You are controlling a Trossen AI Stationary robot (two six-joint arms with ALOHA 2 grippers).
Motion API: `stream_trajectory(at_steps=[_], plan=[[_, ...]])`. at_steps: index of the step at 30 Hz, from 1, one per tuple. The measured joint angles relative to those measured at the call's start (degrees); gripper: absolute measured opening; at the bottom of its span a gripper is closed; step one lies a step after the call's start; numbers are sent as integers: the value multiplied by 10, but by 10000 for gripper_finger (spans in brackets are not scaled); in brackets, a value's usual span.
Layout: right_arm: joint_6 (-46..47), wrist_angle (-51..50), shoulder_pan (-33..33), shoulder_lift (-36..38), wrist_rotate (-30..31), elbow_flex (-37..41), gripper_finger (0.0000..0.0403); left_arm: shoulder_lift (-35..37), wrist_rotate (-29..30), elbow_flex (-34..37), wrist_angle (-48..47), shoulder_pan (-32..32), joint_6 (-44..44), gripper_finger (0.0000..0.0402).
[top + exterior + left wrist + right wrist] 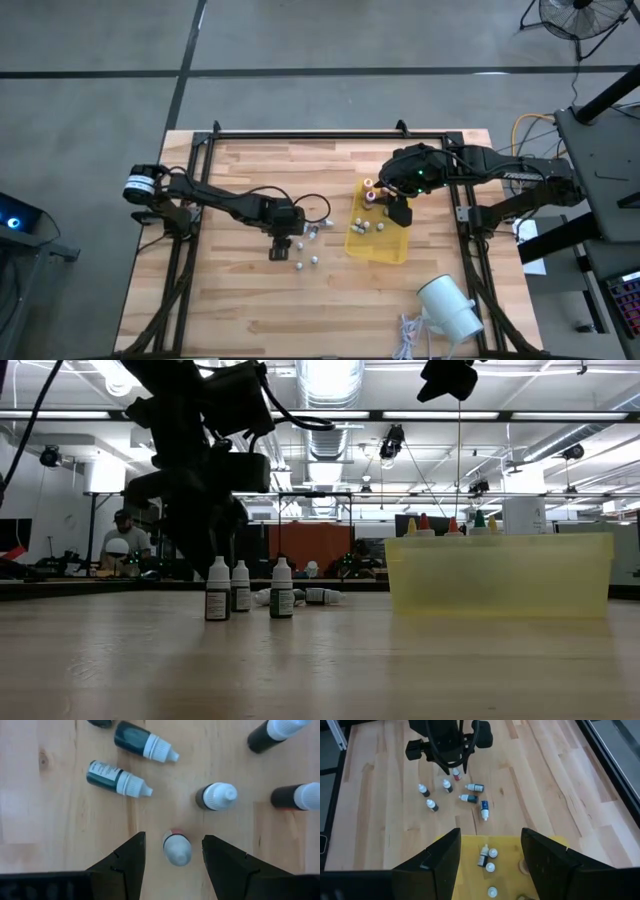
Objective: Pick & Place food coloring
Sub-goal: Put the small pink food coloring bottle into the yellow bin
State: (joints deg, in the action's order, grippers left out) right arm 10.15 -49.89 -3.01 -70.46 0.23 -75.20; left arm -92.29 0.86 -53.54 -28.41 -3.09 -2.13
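Observation:
Several small white-capped food coloring bottles [300,245] are scattered on the wooden table; some stand upright [217,590], others lie on their sides [119,777]. My left gripper [173,836] points down, open, with a finger either side of one upright bottle [177,849] and a gap showing on both sides. More bottles [490,867] lie in the yellow tray [385,248], and bottles with coloured tops [424,522] stand at its far end. My right gripper [490,831] hangs open above the tray [505,850], holding nothing.
A big white cylinder [450,305] lies near the table's near right corner beside a coil of white cord [408,335]. A black frame [330,133] runs round the table's far edge and sides. Bare wood lies on the near left. A person [120,540] sits far behind the table.

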Motion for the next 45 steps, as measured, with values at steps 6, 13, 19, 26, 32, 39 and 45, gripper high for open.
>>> stream_trajectory(at_steps=[6,13,19,26,32,39,45], plan=[[0,0,0,0,0,0,201,-7,0,0,0,0,0,166],[0,0,0,0,0,0,201,-9,-1,0,2,0,0,130],[-1,0,0,0,8,0,201,-7,-4,-1,-2,0,0,92],[-7,0,0,0,16,0,201,-6,-14,-6,-19,0,0,55],[-7,0,0,0,17,0,201,-5,-13,-53,-75,1,13,49],[-10,-2,0,16,18,0,201,-5,-13,-154,-155,5,17,49],[-17,-8,0,60,44,0,201,-8,-13,-257,-173,15,28,49]])
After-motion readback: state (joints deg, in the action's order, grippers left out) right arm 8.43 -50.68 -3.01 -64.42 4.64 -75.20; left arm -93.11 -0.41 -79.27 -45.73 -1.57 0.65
